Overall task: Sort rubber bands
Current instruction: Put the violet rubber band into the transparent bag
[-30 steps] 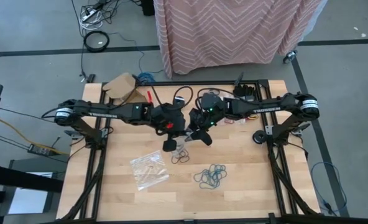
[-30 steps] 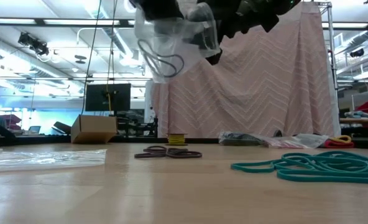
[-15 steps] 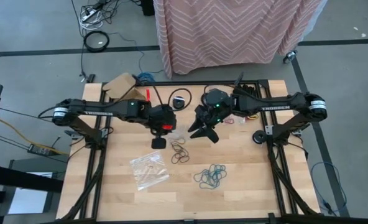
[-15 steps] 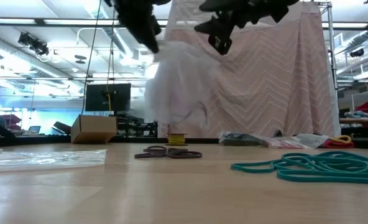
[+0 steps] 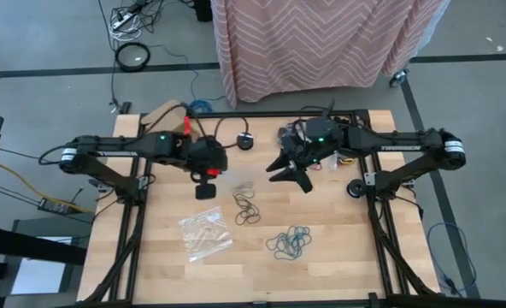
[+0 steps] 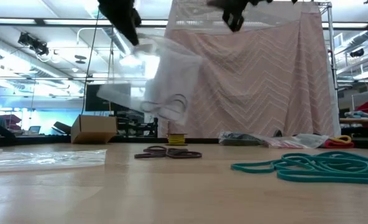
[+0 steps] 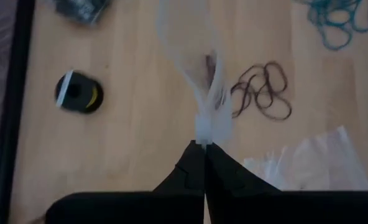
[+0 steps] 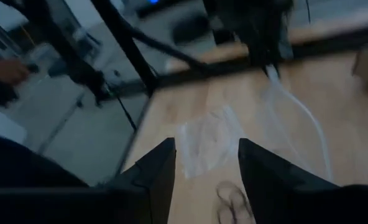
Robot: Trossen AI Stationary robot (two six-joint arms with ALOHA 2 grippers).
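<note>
Clear plastic bag (image 6: 165, 81) hangs pinched in left tool (image 7: 204, 147) above surface, holding black bands (image 6: 174, 103); right tool (image 8: 201, 163) spread, empty.

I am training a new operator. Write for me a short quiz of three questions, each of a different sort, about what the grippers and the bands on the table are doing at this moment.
1. True or false: the left gripper is shut on a clear plastic bag.
2. Multiple choice: the right gripper is (A) shut on a teal band, (B) open and holding nothing, (C) resting on the table.
3. Fill in: the teal rubber bands lie nearer the table's front edge than the ______ rubber bands.

Key: 1 true; 2 B; 3 brown.
</note>
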